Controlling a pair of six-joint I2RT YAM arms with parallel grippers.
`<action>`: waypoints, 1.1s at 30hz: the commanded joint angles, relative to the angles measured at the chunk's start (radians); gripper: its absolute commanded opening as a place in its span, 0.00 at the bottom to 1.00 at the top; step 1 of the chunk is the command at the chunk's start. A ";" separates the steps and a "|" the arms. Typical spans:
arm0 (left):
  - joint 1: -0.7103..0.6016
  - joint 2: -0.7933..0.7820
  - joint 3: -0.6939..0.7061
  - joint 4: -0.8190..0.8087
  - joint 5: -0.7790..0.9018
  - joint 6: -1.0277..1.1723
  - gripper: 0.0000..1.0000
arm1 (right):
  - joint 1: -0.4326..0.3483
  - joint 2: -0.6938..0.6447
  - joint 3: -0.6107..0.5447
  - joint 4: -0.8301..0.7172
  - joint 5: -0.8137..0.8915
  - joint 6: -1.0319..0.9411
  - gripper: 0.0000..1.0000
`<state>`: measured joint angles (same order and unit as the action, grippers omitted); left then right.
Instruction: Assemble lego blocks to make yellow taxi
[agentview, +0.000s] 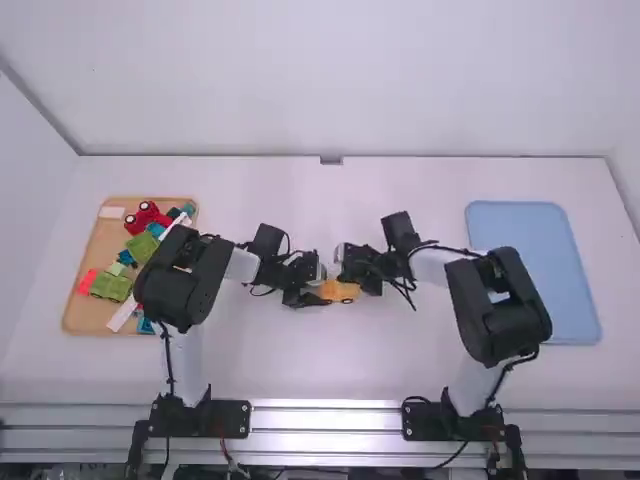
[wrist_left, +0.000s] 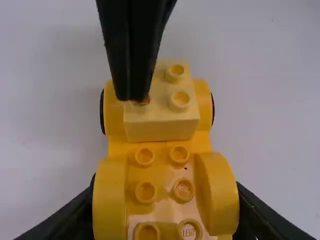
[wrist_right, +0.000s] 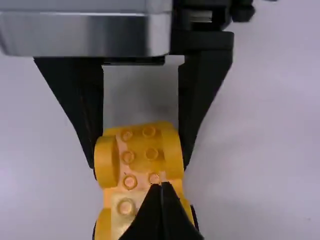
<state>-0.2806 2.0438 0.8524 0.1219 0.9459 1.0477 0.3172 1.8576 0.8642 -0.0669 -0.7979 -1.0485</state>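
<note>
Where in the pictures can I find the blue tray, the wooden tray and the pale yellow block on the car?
Blue tray (agentview: 530, 270): high view, bare middle.
Wooden tray (agentview: 100, 240): high view, bare wood.
Pale yellow block (wrist_left: 161, 129): left wrist view, smooth side face.

A yellow toy car base (wrist_left: 162, 171) with rounded fenders and round studs sits upright, gripped between the left gripper's (agentview: 323, 286) fingers. A paler studded block (wrist_left: 161, 129) tops its other end, beneath the right gripper's (agentview: 341, 273) closed tips.

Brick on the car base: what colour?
The brick is pale yellow, lighter than the base under it; shows best in the left wrist view.
</note>
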 joint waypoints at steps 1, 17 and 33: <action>-0.001 0.049 -0.041 -0.032 -0.154 -0.037 0.49 | -0.024 0.016 0.000 0.019 -0.061 -0.026 0.00; -0.001 0.049 -0.041 -0.035 -0.154 -0.037 0.48 | -0.030 0.018 -0.025 -0.048 -0.018 -0.061 0.00; -0.001 0.049 -0.041 -0.032 -0.154 -0.037 0.48 | -0.014 0.067 -0.047 -0.143 0.120 -0.074 0.00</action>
<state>-0.2829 2.0438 0.8516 0.1207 0.9493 1.0481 0.2939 1.8755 0.8539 -0.1768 -0.8394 -1.1141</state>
